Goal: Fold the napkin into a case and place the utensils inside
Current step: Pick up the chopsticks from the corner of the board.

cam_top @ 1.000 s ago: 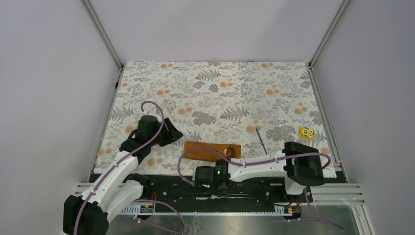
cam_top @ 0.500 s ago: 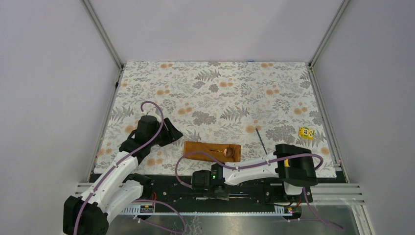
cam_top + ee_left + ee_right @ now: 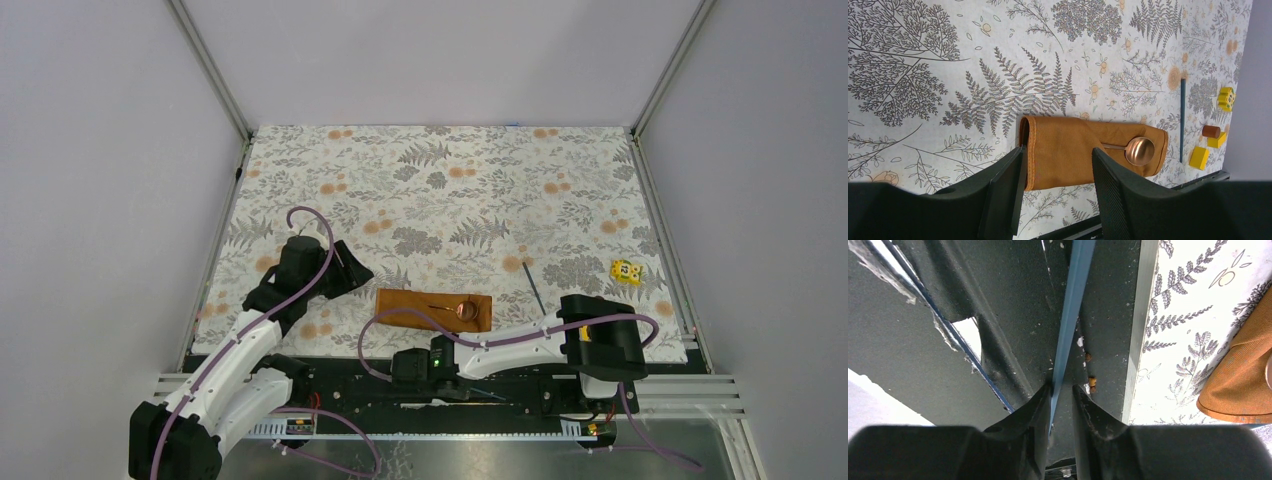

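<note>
Floral tablecloth (image 3: 450, 200) bears one case (image 3: 433, 308), one spoon (image 3: 1139, 150), one rod (image 3: 536, 289); right gripper (image 3: 1062, 390) closes around a second rod (image 3: 1070, 315) over the rail, left gripper (image 3: 1057, 172) gapes empty.

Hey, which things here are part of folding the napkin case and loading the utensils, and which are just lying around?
Part of the job:
- folded rust-orange cloth case
- copper-brown spoon, lying on the case
- thin dark grey rod on the tablecloth
- thin blue-grey rod between the right gripper fingers

Lying about:
- yellow blocks
- small brown cylinder
- floral tablecloth

overhead rear view, two close wrist views
</note>
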Robot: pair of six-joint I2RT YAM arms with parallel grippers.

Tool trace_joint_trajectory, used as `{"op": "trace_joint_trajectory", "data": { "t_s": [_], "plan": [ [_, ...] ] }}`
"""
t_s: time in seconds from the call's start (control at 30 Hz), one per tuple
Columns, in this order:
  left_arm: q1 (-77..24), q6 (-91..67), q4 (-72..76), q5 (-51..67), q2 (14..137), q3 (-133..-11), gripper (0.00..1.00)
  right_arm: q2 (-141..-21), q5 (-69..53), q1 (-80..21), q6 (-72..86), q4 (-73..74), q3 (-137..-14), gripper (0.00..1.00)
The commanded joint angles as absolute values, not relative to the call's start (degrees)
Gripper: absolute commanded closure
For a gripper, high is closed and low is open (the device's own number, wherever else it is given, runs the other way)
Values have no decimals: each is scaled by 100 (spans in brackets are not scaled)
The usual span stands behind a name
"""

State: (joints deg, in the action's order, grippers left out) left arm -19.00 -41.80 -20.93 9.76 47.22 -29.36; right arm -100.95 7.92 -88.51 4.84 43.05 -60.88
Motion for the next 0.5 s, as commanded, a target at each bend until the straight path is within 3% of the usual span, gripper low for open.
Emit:
{"op": "trace_joint_trajectory", "data": {
  "t_s": [0.0,0.1,0.33,0.47],
  "plan": [
    [-1872,-4104,-1989,888,4634,-2953,44,-10081,812,-8886,488,4372,-6141,73],
    [-1871,-4104,-2000,887,4632,-2962,45,-10121,621,-8886,432,4273,-6127,74],
    [-1872,-4095,-2089,824,4593,-3015,44,-9928,781,-8880,428,4341,-6167,95],
    [-1868,-4134,-2042,836,4651,-3015,44,-9479,926,-8639,414,4436,-6200,100]
  ]
}}
